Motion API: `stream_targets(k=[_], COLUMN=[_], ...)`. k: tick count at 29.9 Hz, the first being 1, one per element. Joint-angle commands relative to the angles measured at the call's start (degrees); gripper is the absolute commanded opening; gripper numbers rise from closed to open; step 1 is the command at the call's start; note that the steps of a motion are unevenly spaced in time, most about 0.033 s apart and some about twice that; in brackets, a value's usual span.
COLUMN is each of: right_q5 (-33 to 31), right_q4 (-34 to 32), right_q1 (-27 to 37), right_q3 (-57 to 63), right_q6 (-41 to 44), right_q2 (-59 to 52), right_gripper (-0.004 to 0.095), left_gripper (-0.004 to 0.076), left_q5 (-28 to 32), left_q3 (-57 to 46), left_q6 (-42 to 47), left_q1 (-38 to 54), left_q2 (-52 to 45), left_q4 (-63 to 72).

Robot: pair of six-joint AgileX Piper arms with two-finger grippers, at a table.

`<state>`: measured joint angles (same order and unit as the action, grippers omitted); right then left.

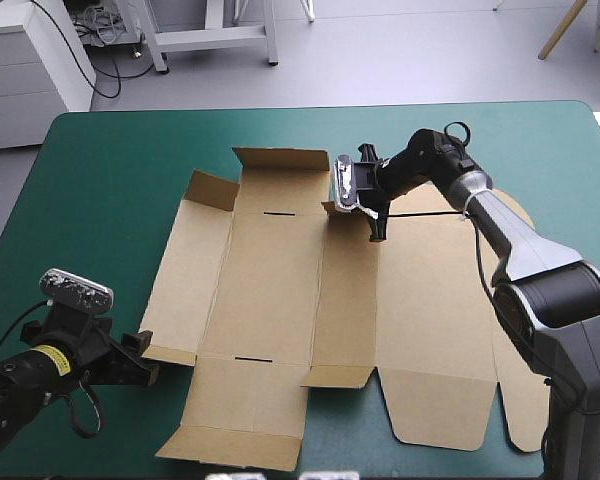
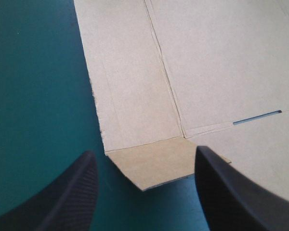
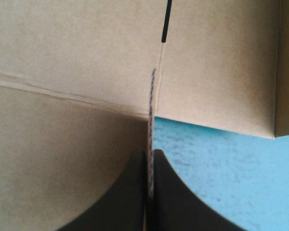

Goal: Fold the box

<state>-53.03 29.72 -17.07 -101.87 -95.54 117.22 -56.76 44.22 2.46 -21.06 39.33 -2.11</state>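
Note:
The brown box lies as a cut sheet spread mostly flat on the teal-green cover, with its far flaps standing up. My right gripper is at the sheet's far edge. In the right wrist view the right gripper is shut on the thin upright edge of a small flap. My left gripper hovers at the sheet's near left corner. In the left wrist view the left gripper is open, and a small corner flap stands tilted up between and just ahead of its fingers.
Bare teal-green cover runs along the box's left side and beyond its far edge. A small side flap stands raised at the box's far left corner. The table's near edge is close behind my left arm.

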Motion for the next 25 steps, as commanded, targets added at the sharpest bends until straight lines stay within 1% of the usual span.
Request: stream_targets(k=[1,5,7,9,11,13,15,17,20,22,24,25], right_q5=[1.3,3.1,4.1,4.1,4.1,4.1,4.5,4.5,4.4,3.9,2.9,2.0], right_q4=[4.5,5.8,5.8,5.8,5.8,5.8,5.8,5.8,4.9,3.7,2.7,2.2], right_q1=[0.3,0.3,0.3,0.3,0.3,0.3,0.3,0.4,0.4,0.7,1.1,1.5], right_q3=[-1.8,-1.8,-1.8,-1.8,-1.8,-1.8,-1.8,-2.2,-2.3,-2.3,-2.3,-2.3], right_q6=[-0.8,2.2,4.3,5.7,7.4,9.0,11.2,13.8,17.3,21.7,29.0,34.6], right_q2=[-2.2,-2.0,-2.1,-2.2,-2.2,-2.3,-2.7,-3.3,-5.1,-7.2,-9.3,-10.6], right_gripper=[-0.0018,-0.0011,0.0029,0.0121,0.0237,0.0381,0.0492,0.0566,0.0582,0.0580,0.0580,0.0580], left_gripper=[0.0419,0.0419,0.0419,0.0419,0.0419,0.0419,0.0419,0.0419,0.0419,0.0419,0.0419,0.0419], left_q5=[2.7,2.3,2.2,2.2,2.2,2.2,2.2,2.3,2.5,3.4,4.4,4.7], left_q3=[1.5,1.5,1.5,1.5,1.5,1.5,1.5,1.5,1.5,1.5,1.5,1.5], left_q6=[0.5,0.5,0.5,0.5,0.5,0.9,0.9,0.9,0.9,0.5,0.2,0.2], left_q1=[-0.3,-0.3,-0.3,-0.3,-0.3,-0.3,-0.3,-0.3,-0.3,-0.3,-0.3,-0.3], left_q2=[0.0,0.0,0.0,0.0,0.0,0.0,0.0,0.0,0.0,0.0,0.0,0.0], left_q4=[-0.3,-1.0,-1.2,-1.3,-1.3,-1.3,-1.3,-1.3,-1.3,-1.4,-1.5,-2.0])
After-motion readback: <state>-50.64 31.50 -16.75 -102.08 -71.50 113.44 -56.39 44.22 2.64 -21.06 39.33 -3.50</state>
